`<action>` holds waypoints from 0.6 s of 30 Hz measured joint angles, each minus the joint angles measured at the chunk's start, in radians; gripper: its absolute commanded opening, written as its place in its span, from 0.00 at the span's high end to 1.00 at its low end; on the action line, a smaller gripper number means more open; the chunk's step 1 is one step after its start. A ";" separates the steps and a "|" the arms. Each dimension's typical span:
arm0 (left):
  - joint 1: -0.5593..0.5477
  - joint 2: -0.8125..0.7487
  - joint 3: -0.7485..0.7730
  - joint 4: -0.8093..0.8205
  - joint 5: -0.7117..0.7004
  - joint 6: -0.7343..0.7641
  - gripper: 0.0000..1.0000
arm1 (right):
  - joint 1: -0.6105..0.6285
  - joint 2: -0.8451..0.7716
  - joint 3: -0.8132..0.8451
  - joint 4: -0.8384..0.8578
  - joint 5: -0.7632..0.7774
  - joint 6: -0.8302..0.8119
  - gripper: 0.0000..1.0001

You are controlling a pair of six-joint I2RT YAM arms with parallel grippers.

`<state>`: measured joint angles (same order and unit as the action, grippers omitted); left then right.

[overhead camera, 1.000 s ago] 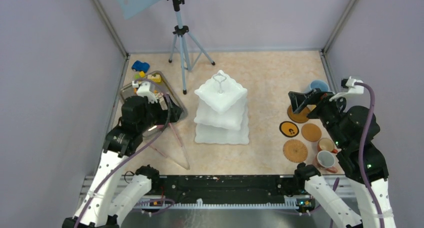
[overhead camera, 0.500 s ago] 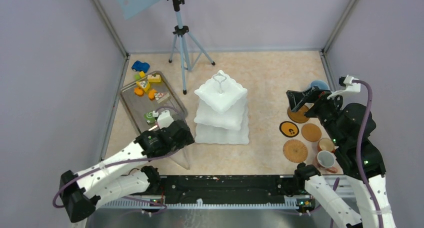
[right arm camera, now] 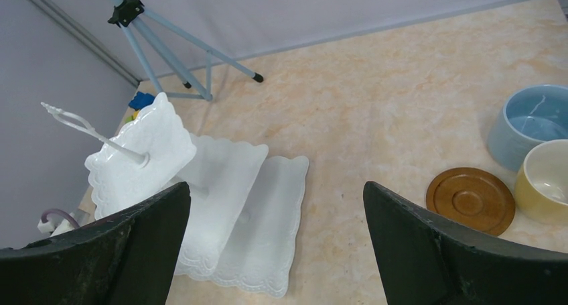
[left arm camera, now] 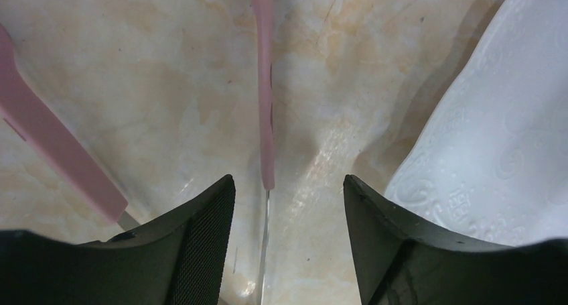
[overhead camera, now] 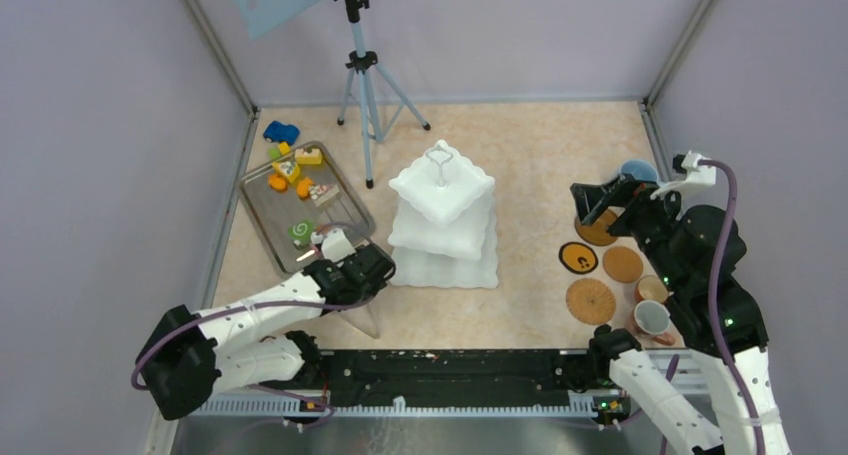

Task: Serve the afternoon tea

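Observation:
The white three-tier stand (overhead camera: pixel 442 220) stands mid-table, and its bottom plate (left arm camera: pixel 495 137) fills the right of the left wrist view. My left gripper (overhead camera: pixel 372 267) hovers low beside the stand's front-left corner. Its jaws (left arm camera: pixel 288 181) stand apart, open, straddling one pink arm (left arm camera: pixel 266 84) of a pair of tongs (overhead camera: pixel 366 310) without touching it. Toy pastries (overhead camera: pixel 292 172) and a green roll (overhead camera: pixel 300 232) lie on the steel tray (overhead camera: pixel 262 225). My right gripper (overhead camera: pixel 592 203) is open and empty (right arm camera: pixel 276 188) above the coasters (overhead camera: pixel 590 300). A blue mug (right arm camera: pixel 532 124), a cream mug (right arm camera: pixel 546 181) and a coaster (right arm camera: pixel 471 200) sit at its right.
Two more mugs (overhead camera: pixel 652 320) stand at the near right beside the coasters. A blue toy car (overhead camera: pixel 281 131) lies behind the tray. A tripod (overhead camera: pixel 362 75) stands at the back, left of the stand. Walls close in both sides.
My left arm swung from above the tray down and forward to the tongs by the stand's front-left corner, and its jaws narrowed. The right arm barely moved.

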<state>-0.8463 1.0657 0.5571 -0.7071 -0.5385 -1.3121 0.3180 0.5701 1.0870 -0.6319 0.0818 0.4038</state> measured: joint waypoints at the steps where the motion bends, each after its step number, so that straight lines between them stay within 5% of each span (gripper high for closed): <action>1: 0.010 0.004 -0.004 0.018 -0.002 0.005 0.37 | 0.000 -0.001 0.000 -0.001 0.000 0.000 0.01; 12: 0.053 0.072 -0.045 0.214 0.010 0.131 0.74 | 0.000 -0.007 0.000 -0.005 0.000 -0.003 0.01; 18: 0.053 0.138 -0.039 0.299 0.079 0.290 0.80 | 0.000 -0.008 -0.007 -0.001 0.000 -0.008 0.01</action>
<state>-0.7933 1.2037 0.5182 -0.4084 -0.4595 -1.0218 0.3180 0.5625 1.0801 -0.6331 0.0818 0.3958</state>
